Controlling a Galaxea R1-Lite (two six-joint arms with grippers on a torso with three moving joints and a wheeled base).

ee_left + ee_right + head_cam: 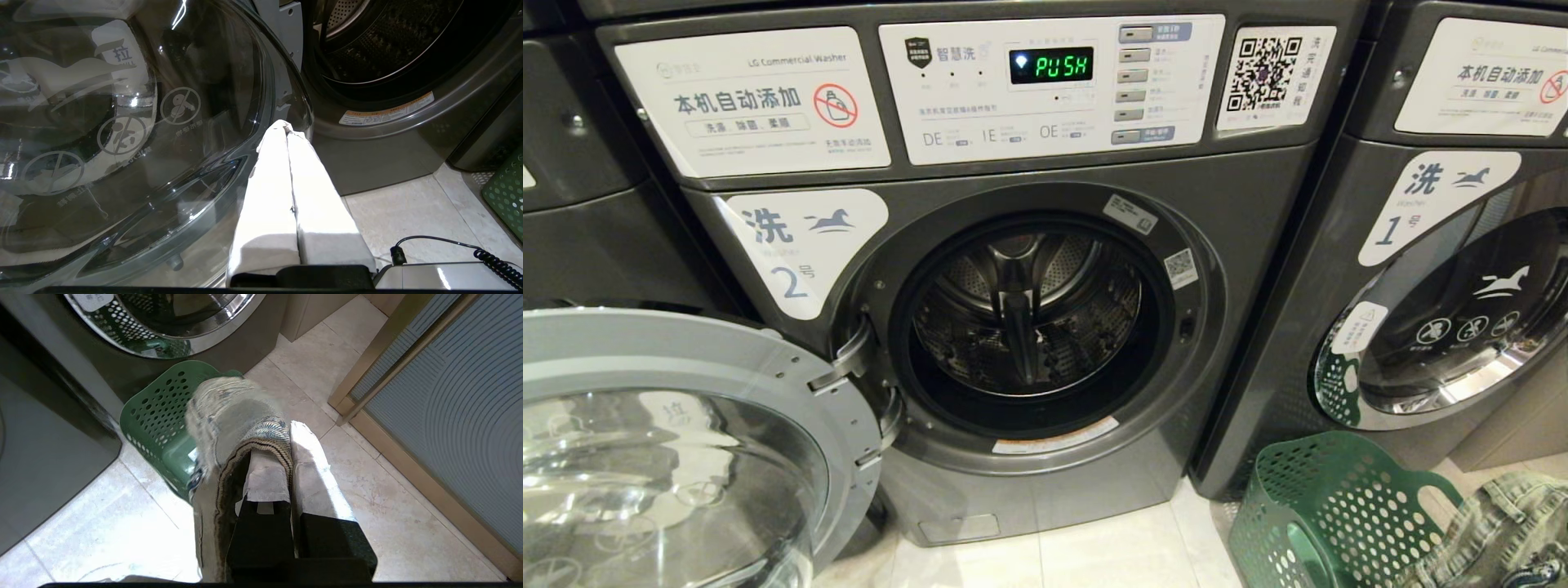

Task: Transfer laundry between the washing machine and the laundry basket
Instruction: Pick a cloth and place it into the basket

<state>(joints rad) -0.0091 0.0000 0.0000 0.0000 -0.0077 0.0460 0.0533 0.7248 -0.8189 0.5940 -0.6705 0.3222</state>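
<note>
A: What's nearest, taking the basket (pixel 1327 506) as the mark?

B: The right gripper (pixel 291 430) hangs just to the right of the basket. Its two paper-wrapped fingers (pixel 312 473) are pressed together on a piece of laundry (pixel 229 416), a pale, frayed, denim-like cloth that drapes over one finger and hangs down beside the basket's holed wall. In the head view the same cloth shows right beside the basket, at the frame's lower right corner.

A: Is it lifted clear of the basket?

B: Hard to say; the cloth's lower end may be touching the rim, the wrist view is too blurred there to tell.

A: And the other arm?

B: The left gripper (pixel 286 130) sits well to the left of the basket, low over the floor (pixel 408 204). Its white fingers are shut tight against each other with nothing between them, tips close to the rim of the glass door (pixel 678 457), which is swung wide open.

A: Farther back from the basket?

B: The washer (pixel 1029 327) marked "2" stands behind and left of it, drum dark; I see no cloth inside. Its display (pixel 1051 64) reads "PUSH". Directly behind the basket is the machine marked "1" (pixel 1445 286), door closed, the green holes mirrored in its chrome ring.
</note>
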